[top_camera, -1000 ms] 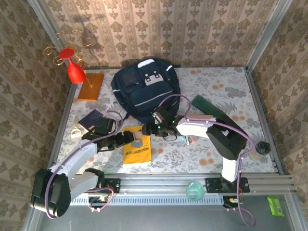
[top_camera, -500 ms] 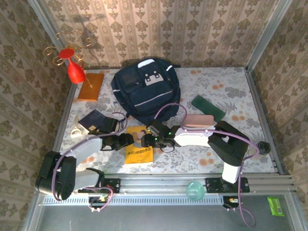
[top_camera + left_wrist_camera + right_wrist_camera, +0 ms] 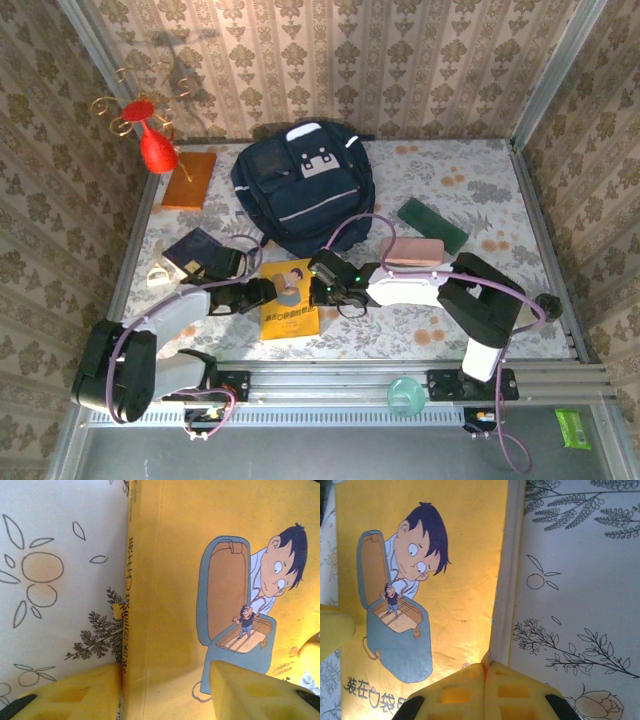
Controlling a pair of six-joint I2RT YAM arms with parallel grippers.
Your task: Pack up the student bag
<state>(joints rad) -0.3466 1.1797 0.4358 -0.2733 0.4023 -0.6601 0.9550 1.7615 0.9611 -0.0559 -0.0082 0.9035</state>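
Beside the yellow book [image 3: 290,320], the left gripper [image 3: 165,680] stands apart, the right gripper [image 3: 485,672] together.

So the large dark navy fabric backpack [image 3: 305,195] is lying flat on the floral desk [image 3: 480,200], front side up, around the far middle with its top end at the far side. It's got a grey-white patch near the top, thin pale stripes across the front pockets, and a black strap poking out at its near left corner. Can't tell if any zipper's open.
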